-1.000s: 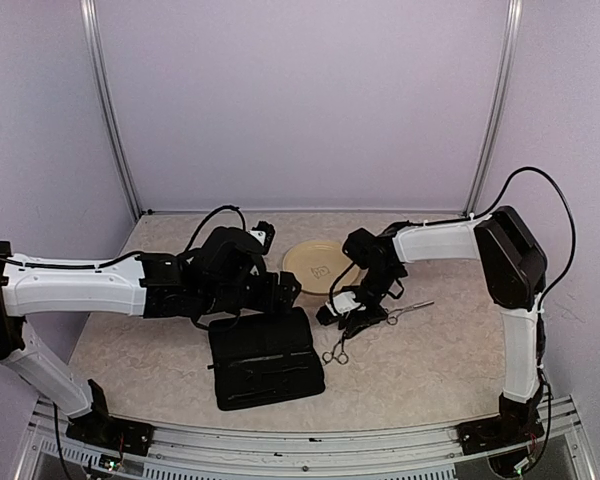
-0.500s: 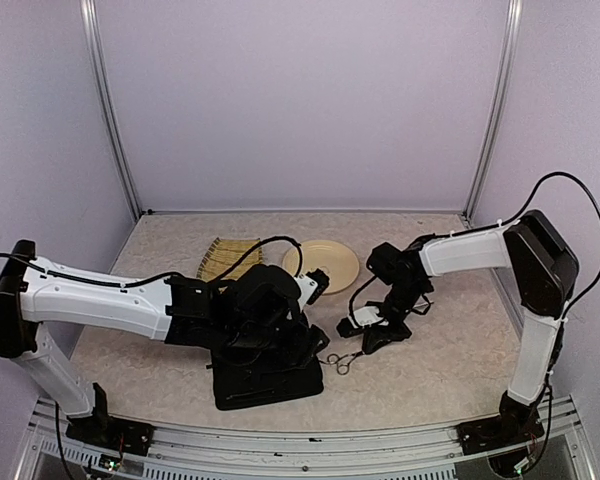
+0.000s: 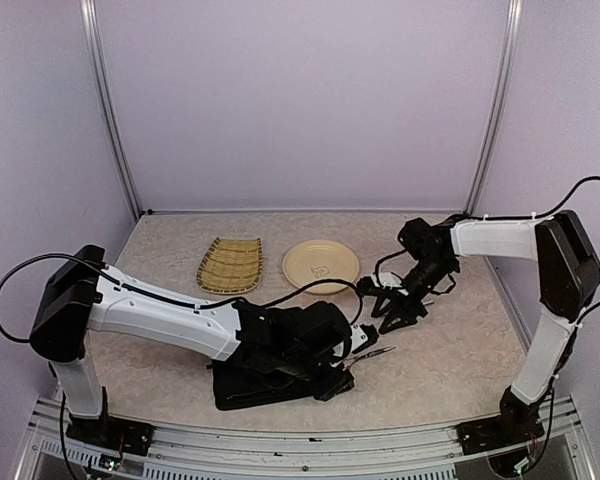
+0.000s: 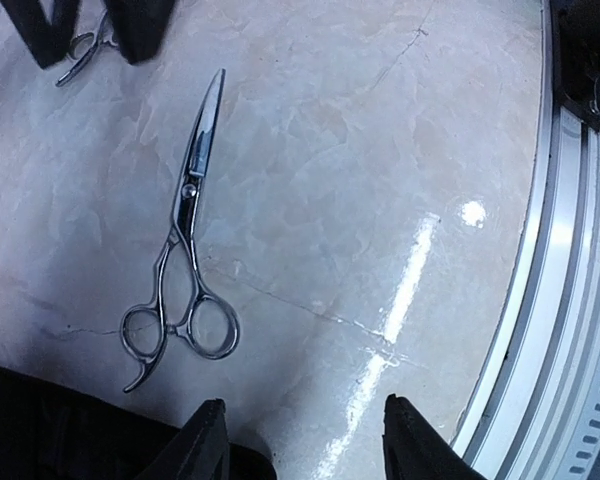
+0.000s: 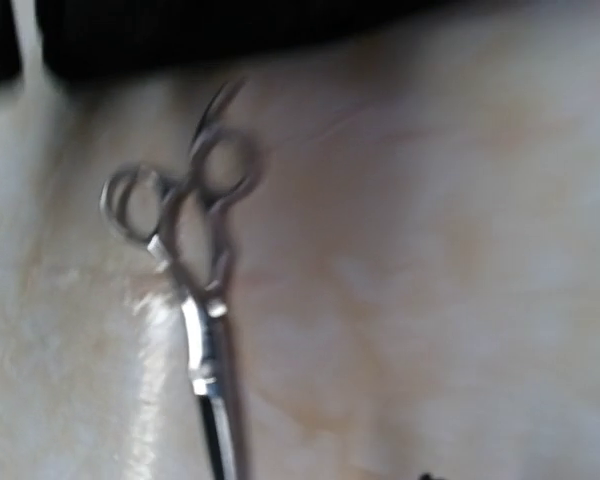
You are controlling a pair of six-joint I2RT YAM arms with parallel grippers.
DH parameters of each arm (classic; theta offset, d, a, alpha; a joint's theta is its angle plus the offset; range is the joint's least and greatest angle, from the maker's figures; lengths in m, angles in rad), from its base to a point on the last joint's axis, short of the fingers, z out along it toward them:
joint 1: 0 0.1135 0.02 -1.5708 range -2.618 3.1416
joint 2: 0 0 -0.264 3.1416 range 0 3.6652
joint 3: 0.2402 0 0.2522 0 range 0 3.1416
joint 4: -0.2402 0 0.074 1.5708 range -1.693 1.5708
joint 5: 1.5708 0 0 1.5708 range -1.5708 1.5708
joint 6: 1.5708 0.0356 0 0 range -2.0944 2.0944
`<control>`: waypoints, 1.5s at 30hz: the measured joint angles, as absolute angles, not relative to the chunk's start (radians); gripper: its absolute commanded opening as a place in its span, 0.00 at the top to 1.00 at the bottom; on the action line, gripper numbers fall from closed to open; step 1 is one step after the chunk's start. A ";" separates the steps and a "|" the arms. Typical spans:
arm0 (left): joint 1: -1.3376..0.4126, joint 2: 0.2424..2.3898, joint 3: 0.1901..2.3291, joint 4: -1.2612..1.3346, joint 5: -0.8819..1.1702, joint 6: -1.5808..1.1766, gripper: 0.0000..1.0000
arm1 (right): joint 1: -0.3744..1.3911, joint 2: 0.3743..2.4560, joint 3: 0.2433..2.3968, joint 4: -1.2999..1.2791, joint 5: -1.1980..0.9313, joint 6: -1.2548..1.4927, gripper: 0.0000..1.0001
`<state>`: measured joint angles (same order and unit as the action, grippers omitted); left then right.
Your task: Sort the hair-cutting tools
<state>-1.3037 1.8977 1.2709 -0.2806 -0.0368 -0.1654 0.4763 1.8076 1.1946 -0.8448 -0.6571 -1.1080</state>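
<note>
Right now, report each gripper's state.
Left gripper: open, empty.
Right gripper: part open, empty; the scissors lie on the table below it.

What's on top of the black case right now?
The left arm reaches over the black case, hiding most of its top. No tools show on the uncovered near strip.

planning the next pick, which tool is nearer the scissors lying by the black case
Left. The left tool is open just short of the ring end of the scissors; the right tool is farther off, beyond the blade tip.
</note>
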 measured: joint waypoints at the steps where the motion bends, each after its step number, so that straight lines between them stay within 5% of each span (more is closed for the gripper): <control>1: -1.305 1.910 1.284 -0.283 -0.037 -0.159 0.55 | 0.454 1.794 1.205 -0.848 -0.680 -1.106 0.51; 8: -1.293 1.991 1.361 -0.310 -0.017 -0.117 0.69 | 0.327 1.748 1.227 -0.804 -0.841 -1.044 0.55; 45: -1.246 2.141 1.489 -0.387 -0.002 -0.102 0.73 | 0.297 1.716 1.197 -0.744 -0.902 -0.995 0.57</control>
